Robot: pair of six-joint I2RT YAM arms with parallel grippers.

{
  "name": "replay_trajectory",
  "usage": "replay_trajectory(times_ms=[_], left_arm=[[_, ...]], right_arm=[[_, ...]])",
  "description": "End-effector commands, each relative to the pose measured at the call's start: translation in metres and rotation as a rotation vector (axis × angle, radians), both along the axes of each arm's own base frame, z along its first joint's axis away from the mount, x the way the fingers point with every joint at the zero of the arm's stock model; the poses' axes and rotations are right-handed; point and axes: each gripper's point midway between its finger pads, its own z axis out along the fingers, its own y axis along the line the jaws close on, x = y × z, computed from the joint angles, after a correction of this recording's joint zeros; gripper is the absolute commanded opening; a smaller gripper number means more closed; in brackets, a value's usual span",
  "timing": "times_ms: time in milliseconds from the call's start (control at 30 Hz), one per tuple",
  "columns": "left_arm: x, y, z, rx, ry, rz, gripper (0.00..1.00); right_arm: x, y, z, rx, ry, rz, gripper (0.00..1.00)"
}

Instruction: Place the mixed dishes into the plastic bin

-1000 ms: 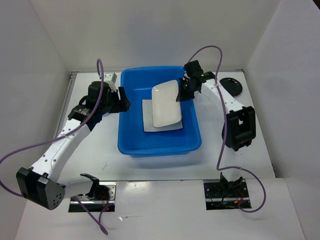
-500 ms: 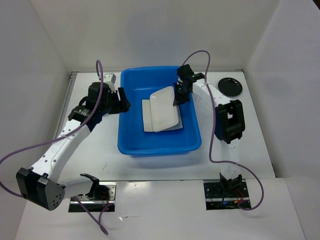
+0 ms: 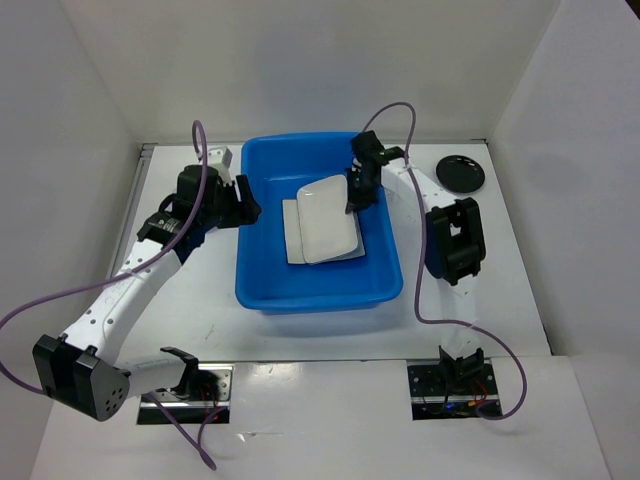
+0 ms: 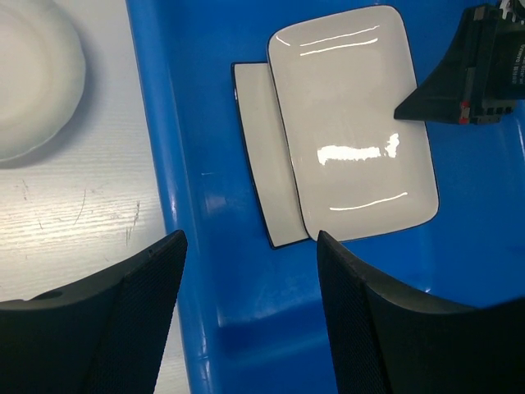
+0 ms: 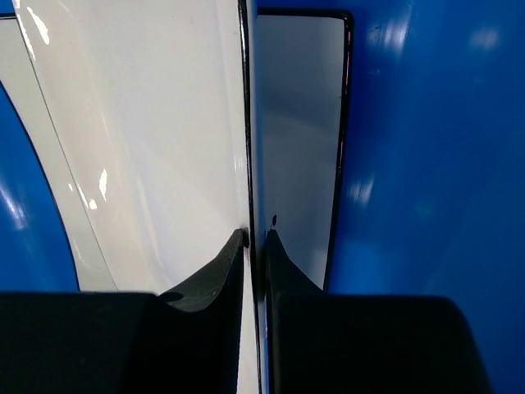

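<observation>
The blue plastic bin (image 3: 320, 290) stands mid-table. Two white rectangular plates lie in it. The upper plate (image 3: 330, 215) rests across the lower plate (image 3: 294, 235), its right edge slightly raised. My right gripper (image 3: 353, 198) is shut on that right edge; in the right wrist view the fingers (image 5: 221, 271) pinch the plate (image 5: 139, 123) inside the bin (image 5: 426, 164). My left gripper (image 3: 245, 200) is open and empty over the bin's left wall (image 4: 164, 123), with both plates (image 4: 353, 131) ahead of it (image 4: 250, 246). The white bowl (image 4: 33, 74) sits left of the bin. The black dish (image 3: 461, 173) sits back right. The clear cup is out of view.
White enclosure walls stand at the left, back and right. The left arm's purple cable (image 3: 60, 300) loops over the table's left side. The right arm's elbow (image 3: 455, 240) hangs beside the bin's right wall.
My right gripper has moved left and down into the bin with the plate, which went from steeply tilted to nearly flat on the other plate. The left arm has not moved.
</observation>
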Motion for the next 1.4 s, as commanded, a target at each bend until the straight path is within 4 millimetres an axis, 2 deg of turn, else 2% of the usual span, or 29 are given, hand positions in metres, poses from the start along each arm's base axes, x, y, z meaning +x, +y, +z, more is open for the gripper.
replay_trajectory(times_ms=[0, 267, 400, 500, 667, 800, 833, 867, 900, 933, 967, 1000, 1067, 1100, 1133, 1200, 1233, 1333, 1367], left_arm=[[0.006, 0.003, 0.008, -0.016, -0.036, 0.035, 0.72], [0.007, 0.005, 0.005, -0.003, -0.04, 0.04, 0.72], [0.007, 0.007, 0.005, 0.002, -0.042, 0.048, 0.72], [0.008, 0.009, 0.005, 0.014, -0.045, 0.052, 0.72], [0.009, 0.01, 0.005, 0.019, -0.047, 0.06, 0.72], [0.009, 0.01, 0.005, 0.019, -0.047, 0.06, 0.72], [0.008, 0.013, 0.001, 0.028, -0.041, 0.07, 0.72], [0.008, 0.013, 0.001, 0.036, -0.042, 0.066, 0.72], [0.011, 0.018, 0.003, 0.04, -0.053, 0.088, 0.72], [0.016, 0.022, 0.002, 0.044, -0.061, 0.107, 0.75], [0.018, 0.027, -0.006, 0.052, -0.041, 0.12, 0.8], [0.026, 0.043, -0.007, 0.044, -0.039, 0.172, 0.86], [0.038, 0.062, -0.012, 0.033, -0.023, 0.229, 0.93], [0.045, 0.074, -0.009, 0.02, -0.029, 0.271, 0.93], [0.054, 0.098, -0.015, 0.006, -0.018, 0.335, 0.94], [0.062, 0.12, -0.02, -0.005, -0.012, 0.409, 0.94], [0.067, 0.137, -0.027, -0.005, 0.007, 0.46, 0.94], [0.081, 0.157, -0.042, -0.041, 0.024, 0.508, 0.91], [0.081, 0.175, -0.053, -0.062, 0.043, 0.549, 0.88]], right_arm=[[-0.015, -0.003, -0.028, -0.138, 0.056, 0.024, 0.0], [-0.023, -0.004, -0.047, -0.169, 0.1, 0.032, 0.0], [-0.024, -0.007, -0.056, -0.188, 0.114, 0.029, 0.03], [-0.032, -0.006, -0.066, -0.201, 0.139, 0.04, 0.05], [-0.032, -0.006, -0.066, -0.201, 0.139, 0.04, 0.08], [-0.032, -0.006, -0.066, -0.201, 0.139, 0.04, 0.13], [-0.032, -0.006, -0.066, -0.201, 0.139, 0.04, 0.2], [-0.032, -0.008, -0.059, -0.209, 0.131, 0.035, 0.28], [-0.026, -0.006, -0.044, -0.194, 0.098, 0.033, 0.32], [-0.022, -0.006, -0.035, -0.195, 0.077, 0.027, 0.4], [-0.023, -0.006, -0.025, -0.195, 0.075, 0.027, 0.46], [-0.015, -0.005, 0.0, -0.183, 0.017, 0.017, 0.49], [-0.01, -0.006, 0.028, -0.173, -0.042, 0.015, 0.56], [-0.007, -0.007, 0.044, -0.167, -0.081, 0.006, 0.58], [-0.008, -0.008, 0.068, -0.145, -0.128, 0.001, 0.59], [-0.012, -0.01, 0.087, -0.133, -0.163, 0.006, 0.62], [-0.015, -0.011, 0.109, -0.112, -0.207, 0.001, 0.62], [-0.027, -0.013, 0.124, -0.081, -0.24, 0.018, 0.64], [-0.033, -0.016, 0.143, -0.065, -0.285, 0.022, 0.66]])
